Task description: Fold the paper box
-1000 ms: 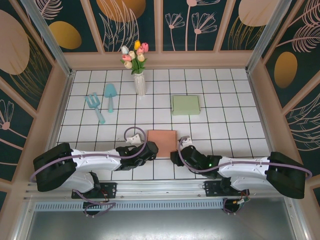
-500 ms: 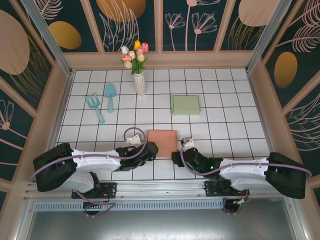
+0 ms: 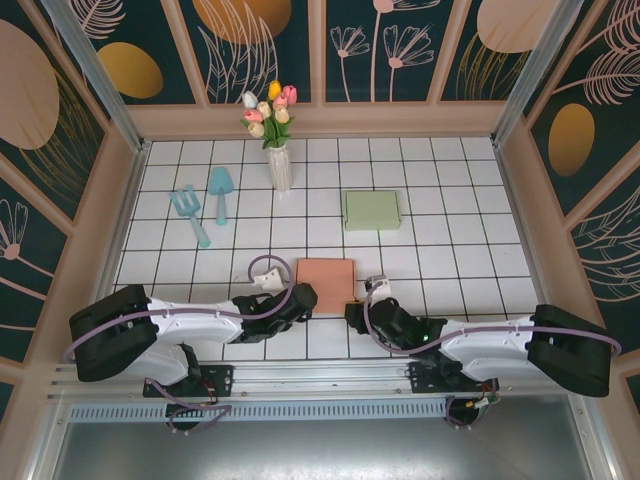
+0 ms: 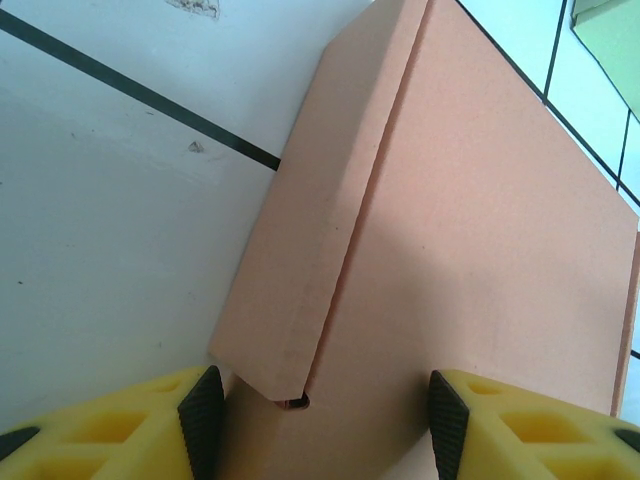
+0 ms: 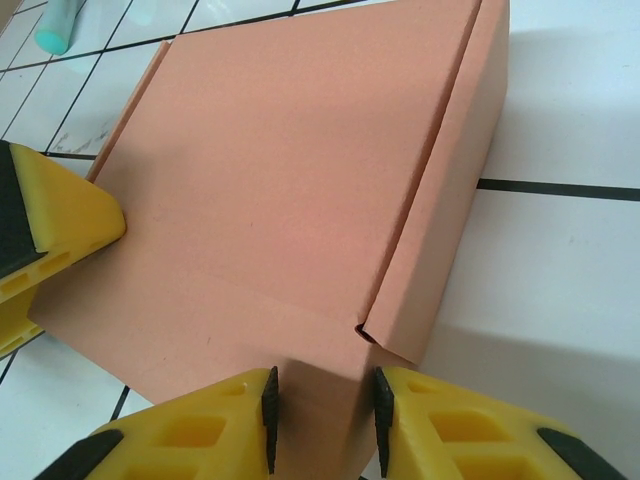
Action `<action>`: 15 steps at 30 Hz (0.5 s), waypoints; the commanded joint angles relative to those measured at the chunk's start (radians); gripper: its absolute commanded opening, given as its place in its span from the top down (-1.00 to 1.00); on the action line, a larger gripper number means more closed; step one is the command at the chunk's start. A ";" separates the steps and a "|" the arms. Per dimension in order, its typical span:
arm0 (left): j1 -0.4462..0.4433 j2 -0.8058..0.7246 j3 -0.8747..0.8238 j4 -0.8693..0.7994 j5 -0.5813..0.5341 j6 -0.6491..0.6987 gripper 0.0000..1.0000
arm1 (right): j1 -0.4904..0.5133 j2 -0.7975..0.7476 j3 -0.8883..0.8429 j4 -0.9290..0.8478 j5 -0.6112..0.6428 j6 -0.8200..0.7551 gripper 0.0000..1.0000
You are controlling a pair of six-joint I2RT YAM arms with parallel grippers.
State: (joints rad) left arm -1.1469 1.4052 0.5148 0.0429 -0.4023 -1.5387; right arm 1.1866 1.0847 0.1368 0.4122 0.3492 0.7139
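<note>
Paper box [image 3: 324,287]: salmon, flat, lid closed, near-square, lying on the bench [image 3: 450,250] between both grippers. Its side-flap seams run away from them. Left gripper [image 4: 320,410] stands open, straddling the near-left corner. Right gripper [image 5: 322,410] pinches the near-right front wall.

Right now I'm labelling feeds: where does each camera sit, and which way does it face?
Top external: above, behind the arms, looking down at the white tiled table; both arms show, left pincer and right pincer at the salmon-pink paper box.
Left wrist: on the left arm, facing the box's near left corner between its yellow fingers.
Right wrist: on the right arm, facing the near right corner between its own yellow fingers.
All three share the box.
</note>
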 commanded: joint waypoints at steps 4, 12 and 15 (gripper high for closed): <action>0.004 0.028 -0.040 -0.173 -0.047 0.021 -0.16 | 0.007 0.033 -0.037 -0.064 0.025 0.009 0.35; 0.004 0.053 -0.029 -0.169 -0.061 0.075 -0.16 | 0.007 0.030 -0.036 -0.072 0.037 0.009 0.35; 0.005 0.076 -0.017 -0.179 -0.069 0.090 -0.16 | 0.007 0.033 -0.037 -0.076 0.043 0.009 0.35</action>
State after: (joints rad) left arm -1.1522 1.4220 0.5247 0.0414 -0.4320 -1.4918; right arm 1.1870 1.0966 0.1349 0.4240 0.3641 0.7139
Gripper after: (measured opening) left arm 0.581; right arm 0.325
